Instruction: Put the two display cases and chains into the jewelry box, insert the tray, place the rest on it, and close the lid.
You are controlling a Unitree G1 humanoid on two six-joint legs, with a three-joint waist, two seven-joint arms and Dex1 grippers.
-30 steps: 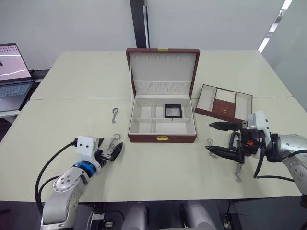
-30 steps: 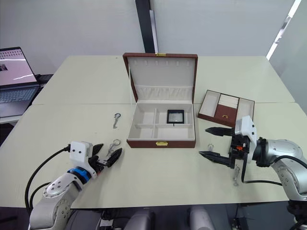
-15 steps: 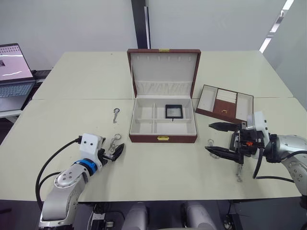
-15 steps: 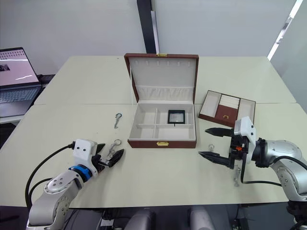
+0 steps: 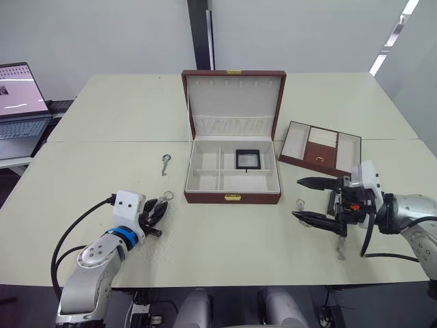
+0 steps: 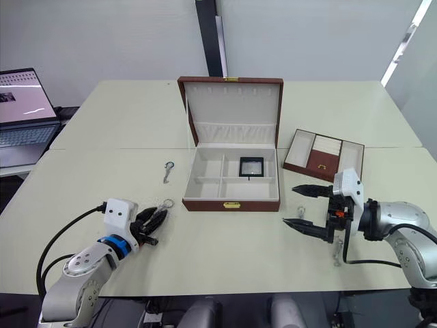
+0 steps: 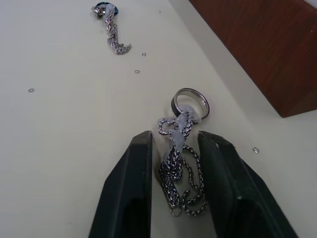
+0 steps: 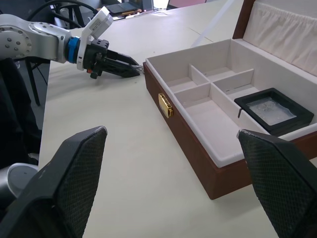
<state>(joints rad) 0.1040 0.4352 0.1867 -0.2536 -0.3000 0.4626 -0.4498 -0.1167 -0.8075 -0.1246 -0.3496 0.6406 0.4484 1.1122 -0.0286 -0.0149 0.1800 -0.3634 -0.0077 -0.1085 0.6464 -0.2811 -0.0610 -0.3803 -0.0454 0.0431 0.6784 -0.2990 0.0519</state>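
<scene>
While the left gripper (image 7: 173, 163) lies low on the table (image 5: 225, 232), its fingers (image 7: 131, 193) narrowed around a silvery chain (image 7: 181, 173) with a ring at its end, a second chain (image 5: 165, 162) lies farther up the table. Centre: jewelry box (image 5: 232, 179), lid (image 5: 233, 102) upright, one display case (image 5: 246, 158) in the rear right compartment. Right: tray (image 5: 319, 147) beside the box; right gripper (image 5: 311, 199) spread wide, empty, a chain (image 5: 299, 203) between its fingers on the table.
</scene>
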